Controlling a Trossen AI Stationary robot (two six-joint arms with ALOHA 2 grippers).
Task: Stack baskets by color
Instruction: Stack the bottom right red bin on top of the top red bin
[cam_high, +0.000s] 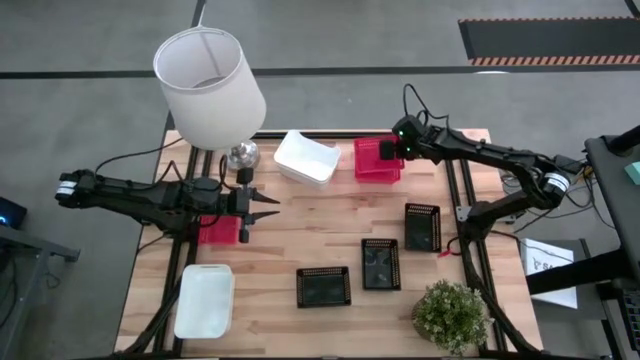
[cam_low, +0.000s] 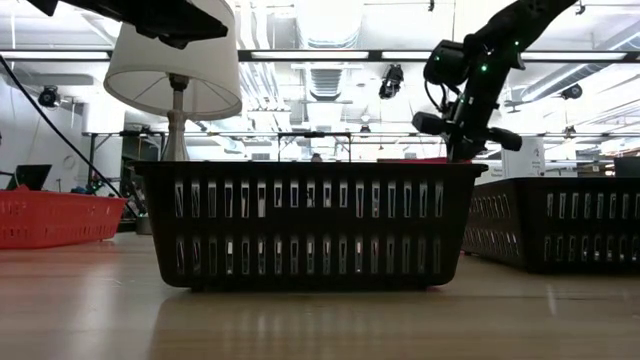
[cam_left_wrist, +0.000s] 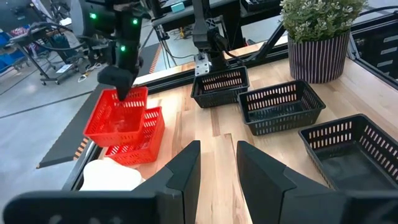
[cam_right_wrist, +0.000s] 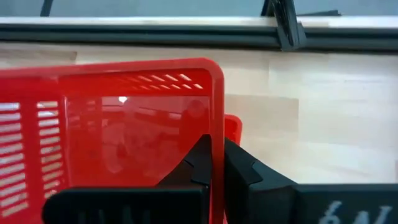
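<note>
Stacking reds: upper red basket (cam_left_wrist: 118, 115) pinched by its rim in right gripper (cam_right_wrist: 216, 163), hanging over lower red basket (cam_left_wrist: 140, 138) directly beneath. Next, probably: lower squarely till nested, then release. Left gripper (cam_left_wrist: 217, 168) idle, fingers apart, empty, 3rd red basket (cam_high: 215, 230) under it. 3 blacks beyond.

Both arms are dark, slender and jointed, with black cables looping off them. The right arm shows small green lights near its wrist and a silver band by one joint. The left hand (cam_left_wrist: 217, 171) has two broad, matte black angular fingers.
</note>
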